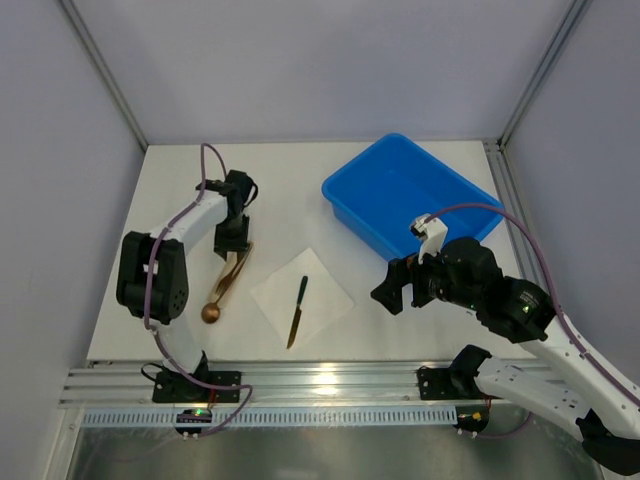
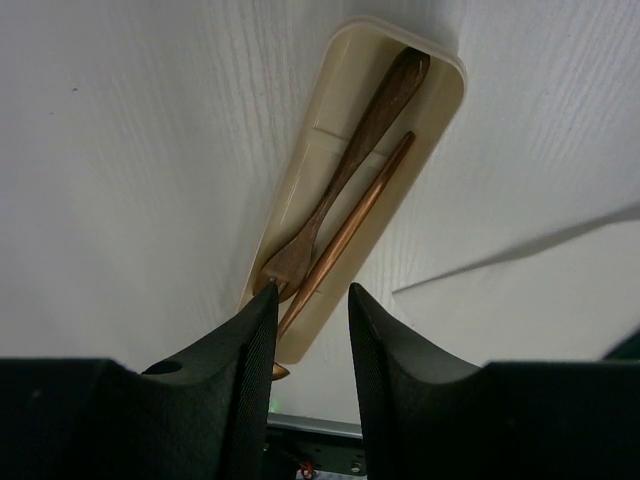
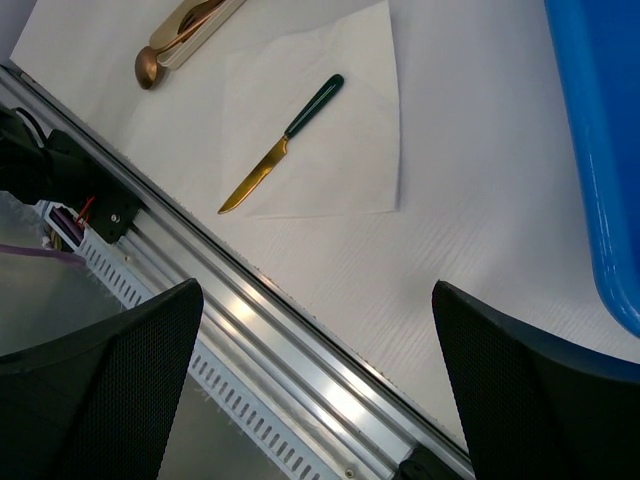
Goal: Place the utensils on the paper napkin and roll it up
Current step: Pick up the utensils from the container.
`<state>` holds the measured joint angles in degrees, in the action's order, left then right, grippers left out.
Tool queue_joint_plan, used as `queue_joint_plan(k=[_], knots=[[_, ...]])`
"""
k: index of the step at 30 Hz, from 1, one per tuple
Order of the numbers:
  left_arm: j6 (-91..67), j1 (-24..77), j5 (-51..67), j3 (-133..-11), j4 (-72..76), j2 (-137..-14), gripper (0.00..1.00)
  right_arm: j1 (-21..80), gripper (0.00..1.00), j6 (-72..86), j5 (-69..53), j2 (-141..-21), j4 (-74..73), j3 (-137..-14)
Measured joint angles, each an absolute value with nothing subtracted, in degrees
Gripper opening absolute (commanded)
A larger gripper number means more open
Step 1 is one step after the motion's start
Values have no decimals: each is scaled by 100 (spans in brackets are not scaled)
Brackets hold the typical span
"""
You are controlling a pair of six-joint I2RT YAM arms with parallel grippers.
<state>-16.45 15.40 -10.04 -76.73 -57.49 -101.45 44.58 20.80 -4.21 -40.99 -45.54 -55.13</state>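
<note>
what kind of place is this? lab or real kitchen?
Probably a robot lab test cell, not a kitchen: white table boxed in by plain panels on aluminium posts, aluminium rail holding the arm bases, blue bin as a prop.

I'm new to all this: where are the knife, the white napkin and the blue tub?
knife [image 3: 284, 146]: right wrist view, where handle meets blade.
paper napkin [image 1: 272, 293]: top view, bare left part.
blue tub [image 1: 410, 195]: top view, its bare floor.
</note>
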Motion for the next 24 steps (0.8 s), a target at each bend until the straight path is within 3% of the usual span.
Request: queue_joint_plan(k=[24], knots=[[-1168, 1330, -801, -8171, -5310, -11201, 37, 4458, 99, 2025, -421, -4101, -4554, -5513]])
